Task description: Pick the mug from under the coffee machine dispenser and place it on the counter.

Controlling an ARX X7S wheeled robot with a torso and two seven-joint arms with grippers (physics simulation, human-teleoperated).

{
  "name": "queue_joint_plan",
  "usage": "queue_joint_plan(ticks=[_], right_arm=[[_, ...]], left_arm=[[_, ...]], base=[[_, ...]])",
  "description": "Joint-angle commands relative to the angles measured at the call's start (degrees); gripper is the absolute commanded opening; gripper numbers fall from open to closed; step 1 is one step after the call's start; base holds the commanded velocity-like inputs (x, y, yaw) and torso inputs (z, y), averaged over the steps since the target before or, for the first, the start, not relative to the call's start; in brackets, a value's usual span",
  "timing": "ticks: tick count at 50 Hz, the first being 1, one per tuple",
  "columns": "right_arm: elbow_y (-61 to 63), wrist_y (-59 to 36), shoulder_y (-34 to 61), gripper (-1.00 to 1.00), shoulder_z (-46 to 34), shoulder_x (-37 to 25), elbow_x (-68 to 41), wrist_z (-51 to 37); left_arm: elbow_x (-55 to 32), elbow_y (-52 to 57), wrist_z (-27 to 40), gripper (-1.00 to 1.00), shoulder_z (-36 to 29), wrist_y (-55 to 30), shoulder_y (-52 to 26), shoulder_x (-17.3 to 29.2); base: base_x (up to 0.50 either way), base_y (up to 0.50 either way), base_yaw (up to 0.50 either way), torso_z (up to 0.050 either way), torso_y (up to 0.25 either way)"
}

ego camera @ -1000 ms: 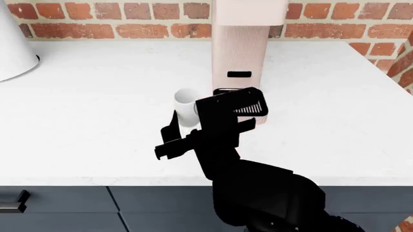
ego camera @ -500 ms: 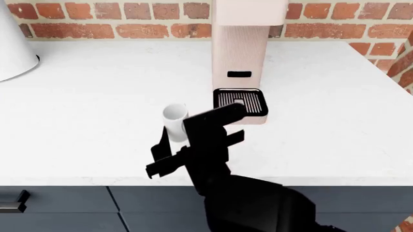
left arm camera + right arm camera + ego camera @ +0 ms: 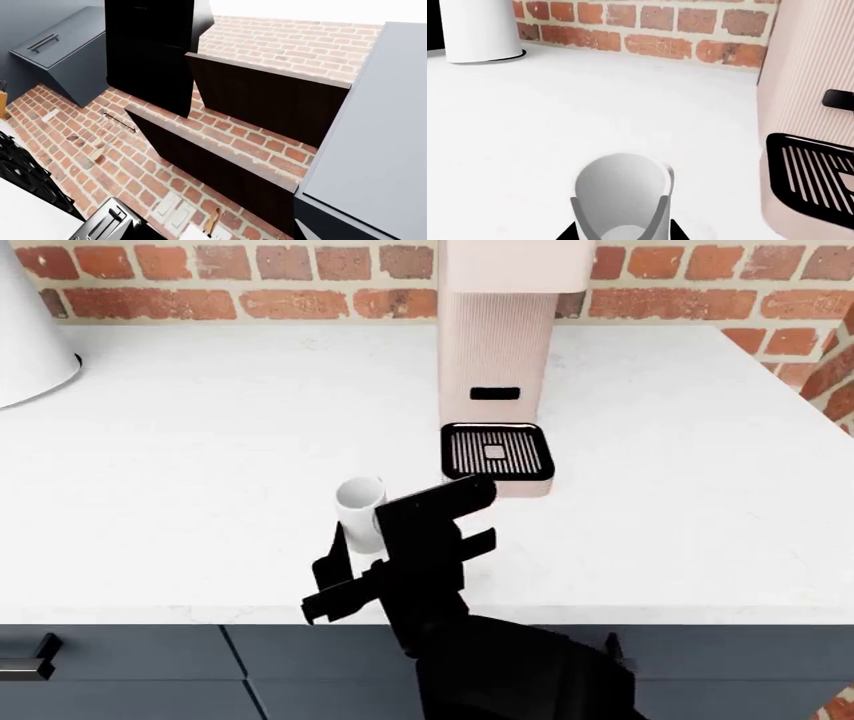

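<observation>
The small white mug (image 3: 360,506) is held in my right gripper (image 3: 363,530), out over the white counter (image 3: 200,440) near its front edge, left of and in front of the pink coffee machine dispenser (image 3: 497,350). The machine's black drip tray (image 3: 495,451) is bare. In the right wrist view the mug (image 3: 620,195) sits between my fingers with its open mouth toward the camera, and the machine (image 3: 807,100) stands to one side. The left gripper is not in the head view; its wrist camera shows mostly walls and cabinets.
A large white cone-shaped object (image 3: 27,330) stands at the counter's far left, also in the right wrist view (image 3: 480,30). A brick wall (image 3: 267,280) backs the counter. Dark drawers (image 3: 134,670) with a black handle lie below the front edge.
My right gripper has drawn the mug away from the drip tray, toward the counter's front and a little left. The drip tray is now fully uncovered.
</observation>
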State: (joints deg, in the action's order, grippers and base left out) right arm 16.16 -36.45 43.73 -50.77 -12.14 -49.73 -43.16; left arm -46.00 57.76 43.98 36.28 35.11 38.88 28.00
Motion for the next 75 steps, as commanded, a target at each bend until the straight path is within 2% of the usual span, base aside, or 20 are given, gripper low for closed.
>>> queue_joint_plan(ticks=[1,8,9,28,75], right_arm=[[-1.35,1.01,-0.59,-1.0,0.03,0.22,1.46,1.17],[-1.73,1.23,-0.67,-1.0,-0.07,0.27,1.39,1.25],[-1.74,1.25,-0.66,1.0,-0.16,0.26,1.45,1.27],[-1.0,1.45,-0.74,1.0,-0.01,-0.18,0.85,0.79],[27.01,1.88,-0.01,1.0,10.38,-7.83,-11.26,-9.74]], left_arm=[[-0.02,0.06,0.03,1.0,0.08,-0.08,-0.01,0.04],[0.01,0.17,0.2,1.0,0.15,0.06,0.2,0.12],[0.0,0.18,0.19,1.0,0.16,0.08,0.21,0.12],[0.45,0.18,0.31,1.0,-0.2,0.48,0.34,0.09],[0.47,0.38,0.56,1.0,0.06,0.93,0.75,0.32]], base=[[0.0,0.0,0.0,0.0,0.0],[0.0,0.0,0.0,0.0,0.0],[0.0,0.0,0.0,0.0,0.0],[0.0,0.0,0.0,0.0,0.0],[0.0,0.0,0.0,0.0,0.0]])
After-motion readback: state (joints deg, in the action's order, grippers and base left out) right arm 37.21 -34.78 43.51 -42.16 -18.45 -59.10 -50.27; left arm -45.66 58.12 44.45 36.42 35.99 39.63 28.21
